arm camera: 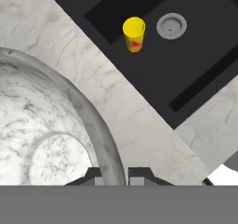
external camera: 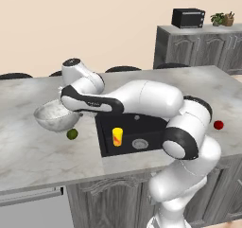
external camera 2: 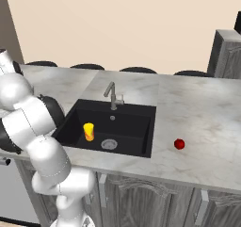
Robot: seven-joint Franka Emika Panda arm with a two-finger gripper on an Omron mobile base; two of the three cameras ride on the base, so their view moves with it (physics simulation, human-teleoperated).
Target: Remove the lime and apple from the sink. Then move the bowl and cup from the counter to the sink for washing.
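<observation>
End effector pinches the bowl's rim, bowl lifted above the bench, left of the sink. Cup stands upright in the basin beside the drain. Lime sits on the bench under the bowl; apple right of the sink.

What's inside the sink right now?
Inside the sink, the yellow cup stands upright beside the round drain. No fruit there. The arm hides the basin's near-left corner in the right base view.
</observation>
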